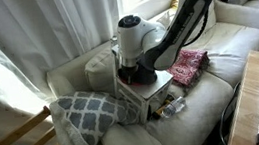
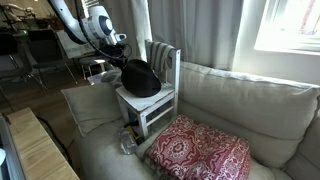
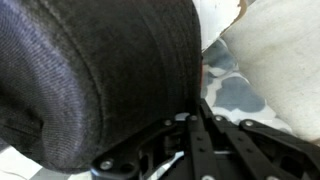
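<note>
Closed on the black hat (image 2: 140, 78), the gripper (image 2: 119, 50) is coming in from above and to one side. The hat is sitting directly beneath it on the seat of the small white chair (image 2: 152, 108). In the wrist view the hat's woven cloth is filling about the left half of the frame and crowding the finger linkage. The jaws are standing nearly shut, pinching the cloth.

Doing this step well, in my judgement, is resting on 3 things. The crown looks soft and is likely giving way under pressure, so a hold on 1 firm fold or on the brim is looking safer than squeezing the dome. The chair is standing on the sofa (image 2: 250, 100), a yielding base below the gripper, so downward force is best kept light to avoid rocking it. The chair's slatted back is rising just beyond the gripper, so any lift is better going straight up.

The red patterned cushion (image 2: 200, 152) is lying close by the chair, and the grey lattice pillow (image 1: 89, 110) is leaning just beside the chair.
</note>
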### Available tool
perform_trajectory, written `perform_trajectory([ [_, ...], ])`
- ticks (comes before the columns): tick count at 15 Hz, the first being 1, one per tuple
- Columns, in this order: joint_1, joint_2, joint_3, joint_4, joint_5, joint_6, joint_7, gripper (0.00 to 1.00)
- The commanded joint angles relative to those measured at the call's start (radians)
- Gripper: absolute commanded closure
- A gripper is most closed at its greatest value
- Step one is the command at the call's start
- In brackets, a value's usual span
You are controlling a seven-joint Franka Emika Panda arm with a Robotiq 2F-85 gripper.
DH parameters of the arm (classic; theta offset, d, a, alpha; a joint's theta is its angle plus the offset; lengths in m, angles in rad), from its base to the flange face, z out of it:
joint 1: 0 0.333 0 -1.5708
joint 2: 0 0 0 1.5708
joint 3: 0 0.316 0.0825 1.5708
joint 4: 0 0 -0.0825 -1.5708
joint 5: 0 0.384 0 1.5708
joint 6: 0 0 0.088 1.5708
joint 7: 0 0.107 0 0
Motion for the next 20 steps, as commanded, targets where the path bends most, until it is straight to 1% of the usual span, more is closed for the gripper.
perform_trajectory([
  [1,-0.076,-0.18,0.046,-0.219,0.055,0.051,-0.091,0.99],
  [7,-0.168,-0.386,0.105,-0.448,0.133,0.052,-0.191,0.99],
  [8,-0.179,-0.415,0.107,-0.482,0.15,0.058,-0.191,0.99],
  [9,-0.171,-0.445,0.089,-0.51,0.147,0.064,-0.156,0.99],
  [10,-0.147,-0.356,0.08,-0.409,0.12,0.031,-0.156,0.96],
  [13,-0.164,-0.419,0.081,-0.472,0.126,0.038,-0.155,0.96],
  [17,-0.164,-0.427,0.082,-0.48,0.128,0.038,-0.154,0.96],
  [18,-0.164,-0.427,0.082,-0.48,0.128,0.038,-0.154,0.99],
  [19,-0.195,-0.407,0.088,-0.454,0.182,0.019,-0.174,0.99],
  [20,-0.212,-0.401,0.077,-0.443,0.209,0.012,-0.163,0.99],
])
